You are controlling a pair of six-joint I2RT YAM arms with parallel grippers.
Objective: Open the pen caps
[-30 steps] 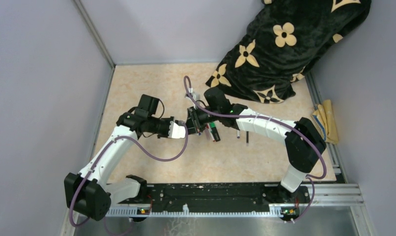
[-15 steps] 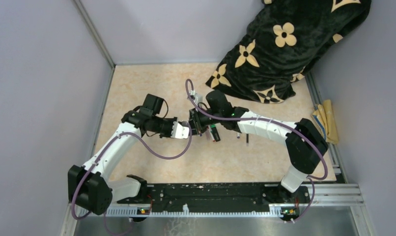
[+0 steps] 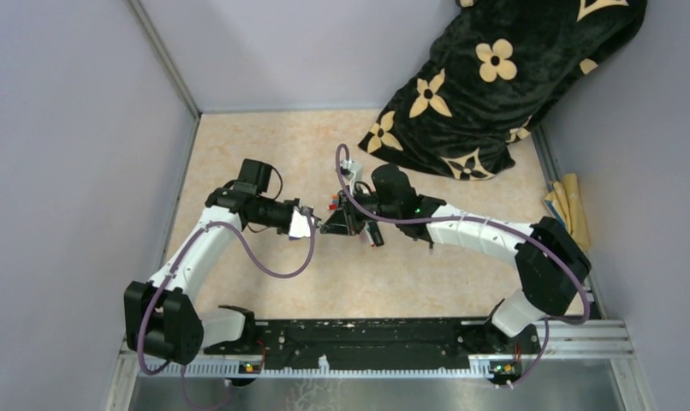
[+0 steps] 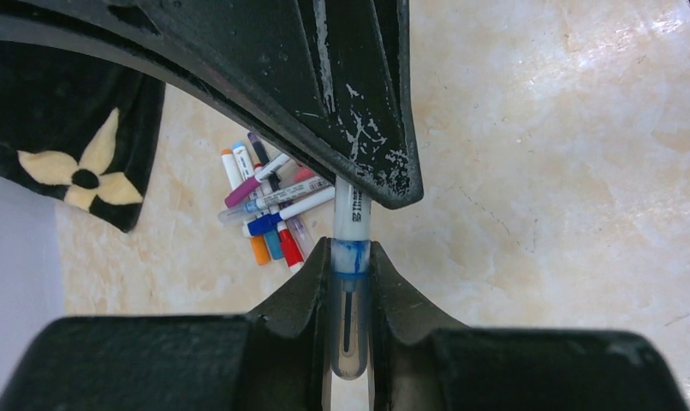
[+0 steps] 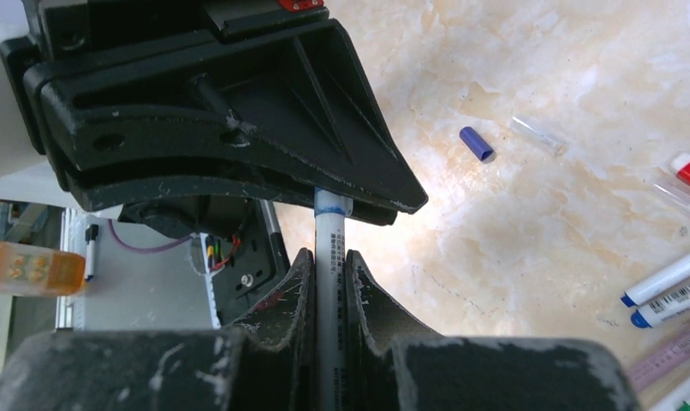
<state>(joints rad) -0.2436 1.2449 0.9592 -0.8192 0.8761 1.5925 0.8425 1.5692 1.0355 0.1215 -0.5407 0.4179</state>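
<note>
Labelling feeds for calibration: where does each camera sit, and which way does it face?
Top external: above and behind, looking down at the table; left arm and right arm show.
Left wrist: on the left hand, facing the right hand; own fingers show.
Right wrist: on the right hand, facing the left hand; own fingers show.
Wrist views share the pen both hands grip.

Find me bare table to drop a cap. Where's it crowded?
Free: beige marbled tabletop far-left, between the grey side wall and the white left arm; also the near strip between the arms and the black base rail. Crowded: heap of white-barrelled marker pens mid-table, a small loose blue cap near it, black flowered blanket far-right.
</note>
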